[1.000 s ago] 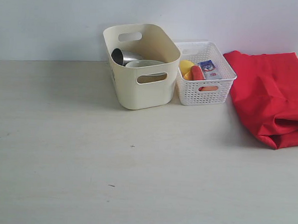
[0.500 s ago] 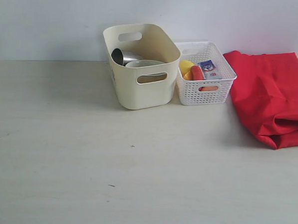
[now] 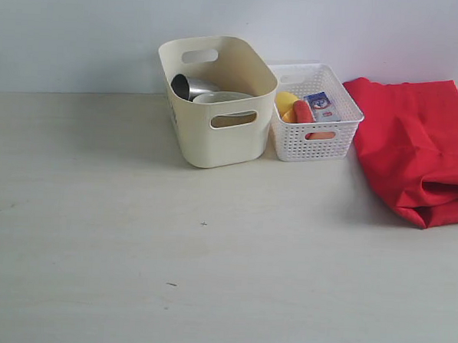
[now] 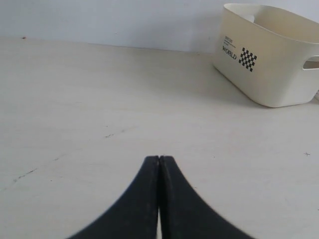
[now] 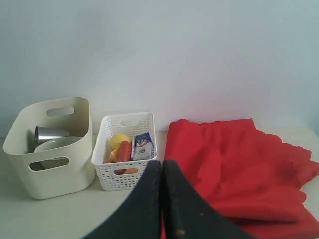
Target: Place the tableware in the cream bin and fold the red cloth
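Note:
The cream bin [image 3: 215,102] stands at the back of the table, with a steel cup [image 3: 189,86] and a pale bowl [image 3: 217,98] inside it. It also shows in the left wrist view [image 4: 271,55] and the right wrist view [image 5: 52,147], where the cup [image 5: 49,134] and bowl [image 5: 55,148] lie inside. The red cloth [image 3: 418,147] lies folded over at the right, also in the right wrist view [image 5: 234,169]. My left gripper [image 4: 159,158] is shut and empty over bare table. My right gripper [image 5: 163,162] is shut and empty, short of the cloth. Neither arm shows in the exterior view.
A white lattice basket [image 3: 315,114] with a lemon [image 3: 285,103], a milk carton [image 3: 322,106] and orange-red food stands between the cream bin and the red cloth. A pale wall runs behind the table.

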Available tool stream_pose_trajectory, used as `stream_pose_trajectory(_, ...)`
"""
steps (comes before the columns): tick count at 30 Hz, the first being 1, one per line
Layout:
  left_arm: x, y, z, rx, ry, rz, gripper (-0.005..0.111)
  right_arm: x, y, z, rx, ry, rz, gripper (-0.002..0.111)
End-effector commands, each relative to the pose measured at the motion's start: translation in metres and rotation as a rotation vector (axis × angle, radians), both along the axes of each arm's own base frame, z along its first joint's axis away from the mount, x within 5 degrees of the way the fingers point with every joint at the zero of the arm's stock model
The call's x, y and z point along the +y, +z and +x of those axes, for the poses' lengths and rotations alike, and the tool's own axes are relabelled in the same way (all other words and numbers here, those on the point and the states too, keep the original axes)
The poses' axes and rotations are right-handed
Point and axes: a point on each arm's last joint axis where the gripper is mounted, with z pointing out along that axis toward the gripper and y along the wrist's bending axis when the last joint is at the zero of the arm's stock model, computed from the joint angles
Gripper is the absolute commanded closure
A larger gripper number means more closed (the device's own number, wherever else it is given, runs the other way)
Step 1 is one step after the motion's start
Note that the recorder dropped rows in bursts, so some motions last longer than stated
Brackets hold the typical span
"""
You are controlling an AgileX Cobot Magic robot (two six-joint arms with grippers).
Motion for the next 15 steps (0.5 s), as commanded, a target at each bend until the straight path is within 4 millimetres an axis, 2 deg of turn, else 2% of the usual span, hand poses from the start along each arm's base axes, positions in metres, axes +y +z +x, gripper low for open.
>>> stream_pose_trajectory(1, 0.0003, -0.0003, 0.0000, -0.010, 0.004, 0.000, 0.107, 0.0001, -0.0002, -0.0005, -0.007, 0.001, 0.001, 0.108)
stream_pose_trajectory(10, 0.0003, -0.0003, 0.0000, -0.010, 0.004, 0.000, 0.107, 0.0016, 0.0002, 0.0000, -0.007, 0.011, 0.039, 0.108)
stream_pose_trajectory(15, 0.0003, -0.0003, 0.0000, -0.010, 0.004, 0.000, 0.107, 0.0054, -0.0088, -0.0027, -0.001, 0.062, 0.014, 0.108)
